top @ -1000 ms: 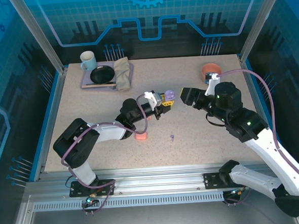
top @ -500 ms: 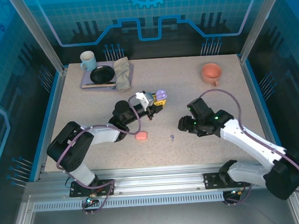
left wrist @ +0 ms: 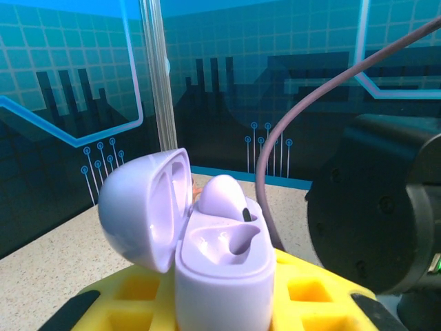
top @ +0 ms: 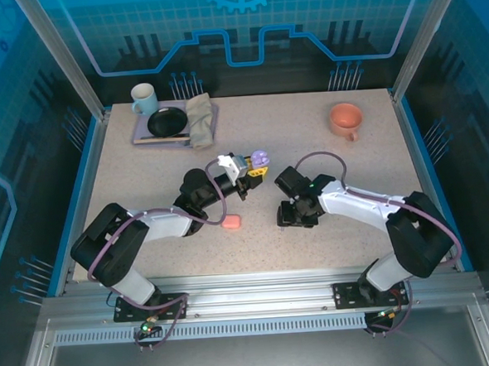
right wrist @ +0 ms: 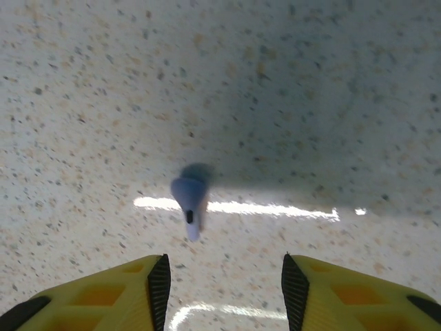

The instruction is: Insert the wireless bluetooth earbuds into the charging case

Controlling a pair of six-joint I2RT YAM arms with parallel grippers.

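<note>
**Halfway there:** The left gripper (top: 256, 168), its yellow fingers (left wrist: 310, 293) clamped on the base of an open lilac charging case (left wrist: 220, 262), holds the case above the middle of the speckled stone-pattern table (top: 308, 138), lid hinged back. One lilac stemmed earbud (left wrist: 224, 196) sits in the far socket, and the near socket beside it is empty.

Its mate, a second lilac stemmed earbud (right wrist: 189, 200), lies loose on the table surface just right of centre, toward the near edge. The right gripper (right wrist: 227, 286) is low over it with jaws apart and nothing between them. The bud lies just ahead of the gap and a little off to one side.

A small salmon-pink rounded case (top: 229, 223) rests on the table between the two arms, closer to the near edge. Whether it is open or filled cannot be told from above.

On this showing, one of the lilac pair is in. The other has yet to be gripped, lifted and set into the held case. The pink set appears to lie ahead.
</note>
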